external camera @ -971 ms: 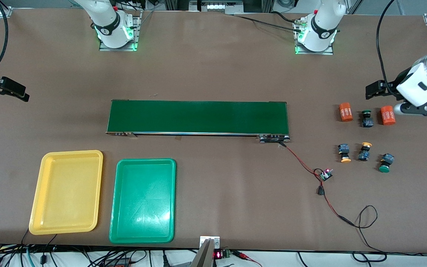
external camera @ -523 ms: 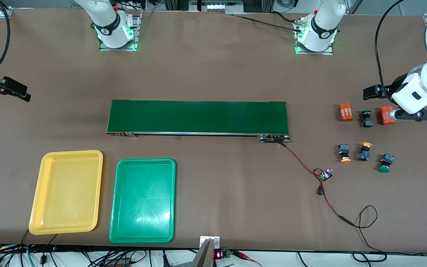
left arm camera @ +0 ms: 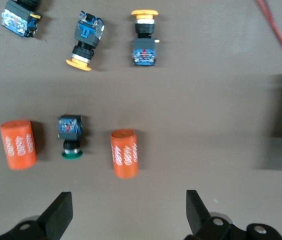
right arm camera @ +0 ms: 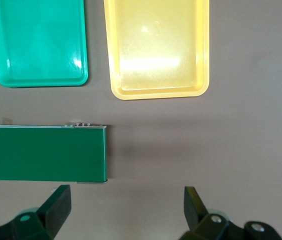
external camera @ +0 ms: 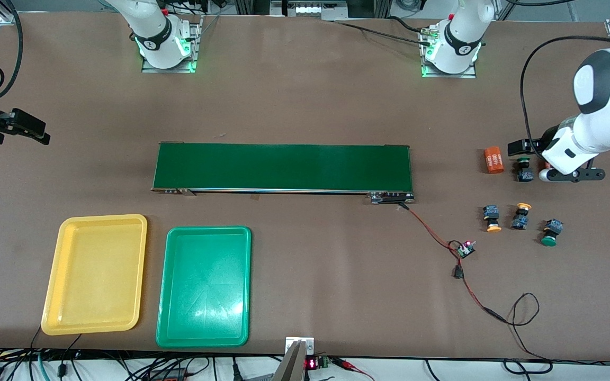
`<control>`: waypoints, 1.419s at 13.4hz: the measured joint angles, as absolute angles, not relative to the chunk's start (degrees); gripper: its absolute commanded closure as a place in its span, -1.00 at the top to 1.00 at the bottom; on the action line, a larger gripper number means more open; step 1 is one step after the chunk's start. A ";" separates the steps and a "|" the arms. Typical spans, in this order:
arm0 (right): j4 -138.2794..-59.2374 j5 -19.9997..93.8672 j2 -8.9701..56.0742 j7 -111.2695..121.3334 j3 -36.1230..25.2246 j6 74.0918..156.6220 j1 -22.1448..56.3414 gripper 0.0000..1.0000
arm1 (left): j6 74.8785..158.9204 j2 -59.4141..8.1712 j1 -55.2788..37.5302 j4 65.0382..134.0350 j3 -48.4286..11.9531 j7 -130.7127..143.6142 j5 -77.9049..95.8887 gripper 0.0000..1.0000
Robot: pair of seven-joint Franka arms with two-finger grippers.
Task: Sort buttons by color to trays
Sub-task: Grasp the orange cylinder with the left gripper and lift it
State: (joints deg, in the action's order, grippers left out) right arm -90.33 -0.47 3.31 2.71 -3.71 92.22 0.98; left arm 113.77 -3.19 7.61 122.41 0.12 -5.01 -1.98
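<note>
I see my right gripper (external camera: pixel 24 132) waiting spread past the yellow tray (external camera: pixel 51 296). My left gripper (left arm camera: pixel 126 212), fingers spread and empty, hangs over the green button (left arm camera: pixel 70 135) lying between two orange 4680 cylinders (left arm camera: pixel 124 153), cap toward the fingers.

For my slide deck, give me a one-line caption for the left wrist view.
Open left tool over a green button lying between two orange 4680 cylinders.

Brown table (external camera: pixel 305 95); cables (external camera: pixel 125 365) along near edge.
</note>
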 measured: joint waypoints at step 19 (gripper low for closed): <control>-89.04 -2.55 8.97 2.34 -3.40 94.49 6.23 1.00 | 150.56 -15.38 11.56 142.59 -0.10 -9.39 -1.99 -0.53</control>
